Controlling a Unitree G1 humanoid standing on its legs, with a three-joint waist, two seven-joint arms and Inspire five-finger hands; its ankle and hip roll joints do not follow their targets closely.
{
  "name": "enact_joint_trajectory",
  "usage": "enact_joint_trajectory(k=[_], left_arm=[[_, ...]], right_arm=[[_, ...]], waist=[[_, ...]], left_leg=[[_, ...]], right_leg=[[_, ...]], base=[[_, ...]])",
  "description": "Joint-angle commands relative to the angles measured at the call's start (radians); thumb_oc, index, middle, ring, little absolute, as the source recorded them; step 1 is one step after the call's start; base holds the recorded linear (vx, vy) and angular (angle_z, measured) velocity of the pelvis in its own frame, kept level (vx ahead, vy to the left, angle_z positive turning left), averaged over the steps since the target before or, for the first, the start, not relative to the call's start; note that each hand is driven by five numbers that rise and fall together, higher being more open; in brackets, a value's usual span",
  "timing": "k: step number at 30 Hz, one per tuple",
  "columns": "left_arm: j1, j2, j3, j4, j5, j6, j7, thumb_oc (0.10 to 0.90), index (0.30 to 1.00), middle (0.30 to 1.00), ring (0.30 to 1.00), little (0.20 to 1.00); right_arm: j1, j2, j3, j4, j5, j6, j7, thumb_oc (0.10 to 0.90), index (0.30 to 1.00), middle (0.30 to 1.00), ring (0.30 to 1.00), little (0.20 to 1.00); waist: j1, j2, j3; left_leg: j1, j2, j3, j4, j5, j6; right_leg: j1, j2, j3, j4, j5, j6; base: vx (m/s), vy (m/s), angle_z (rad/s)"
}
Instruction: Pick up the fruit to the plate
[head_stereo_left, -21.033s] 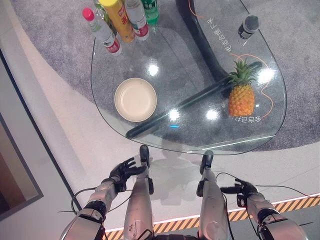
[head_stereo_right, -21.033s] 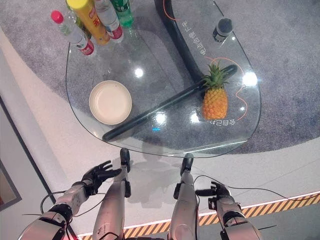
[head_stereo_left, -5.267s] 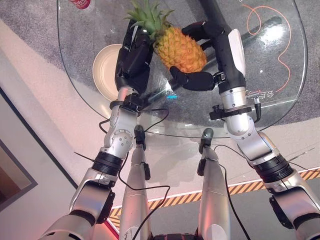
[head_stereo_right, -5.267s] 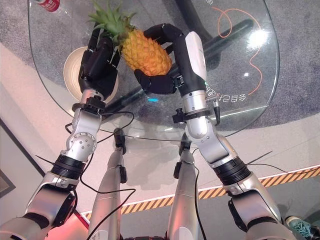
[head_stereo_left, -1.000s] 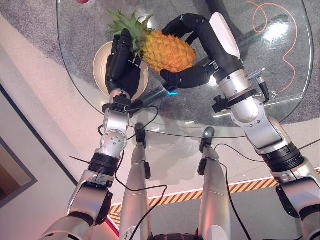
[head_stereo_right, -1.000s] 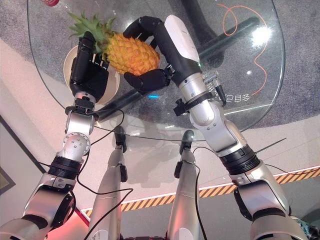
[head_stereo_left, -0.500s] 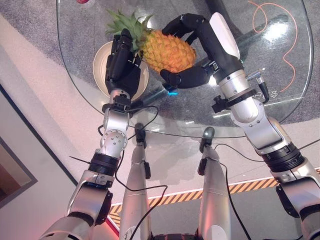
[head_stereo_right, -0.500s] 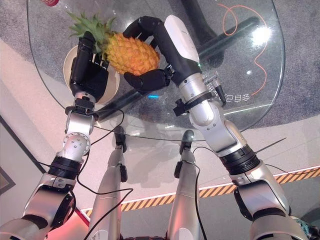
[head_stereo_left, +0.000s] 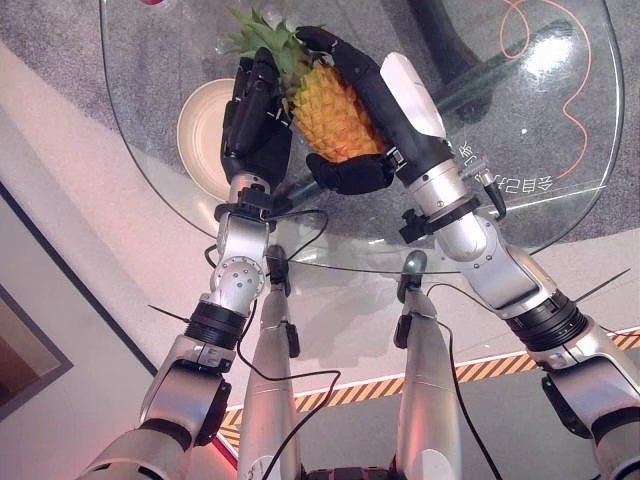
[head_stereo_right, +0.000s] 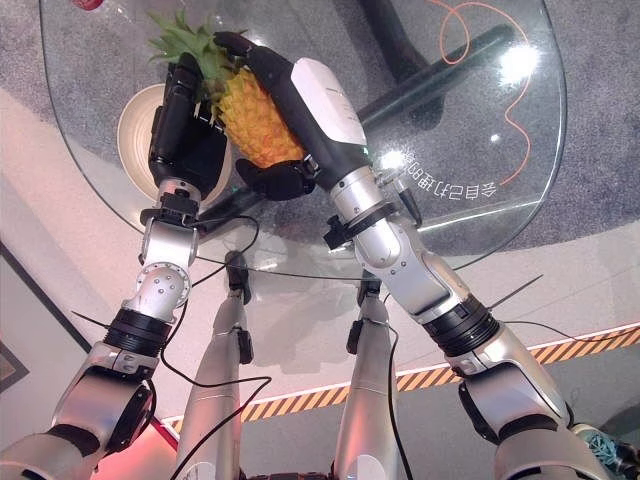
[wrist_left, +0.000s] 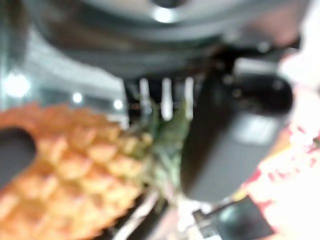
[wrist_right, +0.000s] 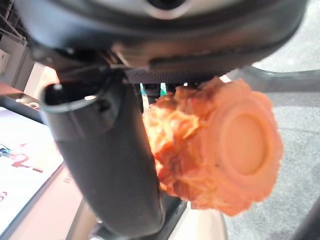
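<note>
Since half a sec ago the pineapple (head_stereo_left: 325, 105) has swung more upright but stayed about where it was sideways, crown up top. It's held in the air above the glass table (head_stereo_left: 520, 240), beside the plate (head_stereo_left: 200, 130), not on it yet. Right hand (head_stereo_left: 385, 110) is wrapped round the body, thumb under; left hand (head_stereo_left: 255, 120) is curled against the crown end. To do this well, I'd say: keep both grips firm, carry further left until it's centred over the plate, lower slowly, base first, and let go only once it rests steady.
</note>
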Motion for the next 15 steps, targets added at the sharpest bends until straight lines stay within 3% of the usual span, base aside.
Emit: enact_joint_trajectory(k=[1,15], left_arm=[[-0.126,-0.035,-0.042,-0.188,0.097,-0.045,-0.081,0.1,0.3,0.3,0.3,0.2],[-0.115,-0.034,-0.016,-0.193,0.175,-0.108,0.0,0.1,0.3,0.3,0.3,0.2]], right_arm=[[-0.088,0.023,-0.099,-0.108,-0.04,-0.061,-0.074,0.8,0.9,0.9,0.9,0.9],[-0.079,0.028,-0.12,-0.105,-0.053,-0.063,-0.099,0.8,0.9,0.9,0.9,0.9]], waist=[[0.028,-0.029,-0.014],[0.031,-0.028,-0.014]], left_leg=[[0.005,-0.027,-0.005,0.1,-0.095,0.024],[0.009,-0.026,-0.006,0.093,-0.09,0.024]], right_leg=[[0.049,0.026,-0.067,-0.122,0.101,-0.02],[0.051,0.026,-0.071,-0.122,0.1,-0.021]], base=[[0.0,0.0,0.0],[0.0,0.0,0.0]])
